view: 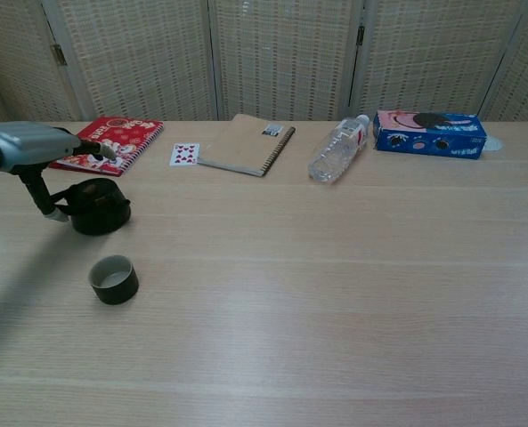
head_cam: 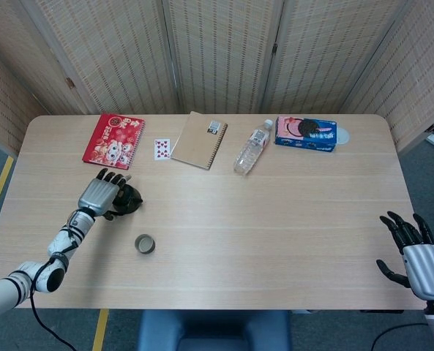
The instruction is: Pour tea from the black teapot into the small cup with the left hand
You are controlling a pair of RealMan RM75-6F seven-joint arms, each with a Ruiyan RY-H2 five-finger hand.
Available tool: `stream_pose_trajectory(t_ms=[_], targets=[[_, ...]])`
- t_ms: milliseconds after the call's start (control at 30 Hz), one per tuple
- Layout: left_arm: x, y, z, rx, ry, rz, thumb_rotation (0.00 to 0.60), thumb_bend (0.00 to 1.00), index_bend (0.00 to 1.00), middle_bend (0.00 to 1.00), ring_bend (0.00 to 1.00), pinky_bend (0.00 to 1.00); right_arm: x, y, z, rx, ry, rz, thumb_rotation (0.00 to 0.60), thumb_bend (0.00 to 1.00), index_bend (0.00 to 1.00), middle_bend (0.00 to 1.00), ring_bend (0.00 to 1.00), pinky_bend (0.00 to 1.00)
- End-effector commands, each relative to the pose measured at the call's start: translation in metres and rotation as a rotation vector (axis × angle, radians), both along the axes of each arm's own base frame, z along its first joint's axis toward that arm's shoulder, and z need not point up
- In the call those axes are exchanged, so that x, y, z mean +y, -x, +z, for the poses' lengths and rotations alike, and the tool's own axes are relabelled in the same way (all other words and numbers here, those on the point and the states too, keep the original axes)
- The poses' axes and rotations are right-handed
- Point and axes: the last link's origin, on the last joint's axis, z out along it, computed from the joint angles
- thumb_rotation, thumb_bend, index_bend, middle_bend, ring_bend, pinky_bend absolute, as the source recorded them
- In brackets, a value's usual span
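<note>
The black teapot point(head_cam: 131, 199) point(view: 101, 208) stands at the table's left side. My left hand point(head_cam: 99, 195) point(view: 30, 147) lies over it from the left, fingers stretched past its back side and thumb down at the handle, open and not gripping it. The small dark cup point(head_cam: 145, 244) point(view: 114, 279) stands upright and apart, a little nearer the front edge and to the right of the teapot. The teapot's base rests on the table. My right hand point(head_cam: 416, 257) hovers open, fingers spread, off the table's front right corner, seen only in the head view.
Along the back lie a red booklet point(head_cam: 114, 140), a playing card point(head_cam: 162, 149), a brown spiral notebook point(head_cam: 199, 140), a water bottle on its side point(head_cam: 252, 148) and a blue cookie box point(head_cam: 306, 134). Woven screens stand behind the table.
</note>
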Motion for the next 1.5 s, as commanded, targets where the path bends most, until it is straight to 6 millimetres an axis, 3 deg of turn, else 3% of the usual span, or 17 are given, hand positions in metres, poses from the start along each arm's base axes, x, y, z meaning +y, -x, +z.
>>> stream_pose_trajectory(t_ms=[33,333,667,900,1500], targets=[[0.010,0.000,0.000,0.005,-0.013,0.016,0.600,0.19,0.11,0.15,0.13,0.00,0.000,0.000,-0.001,-0.001,-0.002,-0.003,0.600,0.28,0.11,0.12,0.19,0.02],[0.023,0.016,0.009,-0.022,-0.069,0.082,0.600,0.19,0.12,0.17,0.14,0.00,0.001,0.001,0.000,0.001,0.003,-0.013,0.600,0.28,0.11,0.12,0.19,0.02],[-0.009,0.019,0.024,-0.106,-0.033,0.031,0.600,0.19,0.22,0.25,0.22,0.00,-0.004,-0.004,0.010,0.017,0.025,0.007,0.600,0.28,0.12,0.13,0.19,0.02],[-0.023,0.013,0.029,-0.125,-0.007,-0.040,0.600,0.19,0.33,0.33,0.26,0.00,-0.004,-0.006,0.005,0.008,0.004,0.012,0.600,0.28,0.12,0.13,0.19,0.02],[-0.025,0.012,0.021,-0.060,0.030,-0.069,0.600,0.19,0.35,0.37,0.28,0.00,0.004,-0.002,0.005,0.006,0.009,-0.004,0.600,0.28,0.15,0.14,0.19,0.02]])
